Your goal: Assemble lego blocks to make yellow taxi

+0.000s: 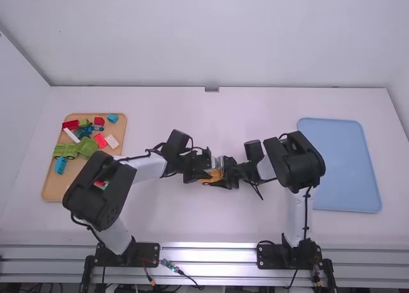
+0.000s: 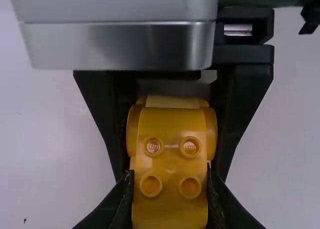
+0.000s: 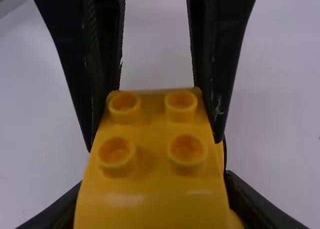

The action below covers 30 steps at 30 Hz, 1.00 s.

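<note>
At mid-table in the high view, my left gripper (image 1: 199, 166) and my right gripper (image 1: 229, 171) meet at a yellow-orange block piece (image 1: 213, 175). The left wrist view shows the yellow piece (image 2: 170, 164), studs facing the camera, clamped between my left gripper's fingers (image 2: 170, 189); the right gripper's fingers flank its far end. In the right wrist view the studded yellow piece (image 3: 152, 169) fills the lower middle, with my right gripper (image 3: 152, 204) shut on its near end and the left fingers gripping the far end.
A wooden tray (image 1: 54, 189) with several green, red, blue and white blocks lies at the left, partly under the left arm. A blue tray (image 1: 339, 162) lies at the right, beside the right arm.
</note>
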Motion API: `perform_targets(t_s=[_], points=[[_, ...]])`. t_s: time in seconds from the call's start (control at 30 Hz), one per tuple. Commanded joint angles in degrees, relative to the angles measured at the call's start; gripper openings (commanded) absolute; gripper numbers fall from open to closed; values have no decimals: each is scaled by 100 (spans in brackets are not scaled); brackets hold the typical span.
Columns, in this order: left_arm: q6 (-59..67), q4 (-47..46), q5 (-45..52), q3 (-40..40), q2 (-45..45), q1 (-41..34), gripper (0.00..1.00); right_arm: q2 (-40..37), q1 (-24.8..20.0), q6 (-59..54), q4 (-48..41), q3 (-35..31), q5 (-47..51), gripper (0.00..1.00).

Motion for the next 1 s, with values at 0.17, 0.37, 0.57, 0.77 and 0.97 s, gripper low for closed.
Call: perform_targets(t_s=[0.17, 0.37, 0.57, 0.77, 0.97], points=[[-151, -186, -509, -173, 243, -201, 2, 76, -13, 109, 22, 68, 125, 47], [-321, -195, -507, -94, 243, -120, 4, 76, -17, 107, 4, 68, 140, 48], [-321, -398, -507, 66, 240, -162, 19, 76, -17, 109, 4, 68, 138, 48], [-378, -376, -509, 74, 236, -160, 45, 76, -17, 153, 4, 68, 142, 48], [-492, -229, -452, 74, 225, -160, 63, 76, -17, 153, 4, 68, 144, 48]])
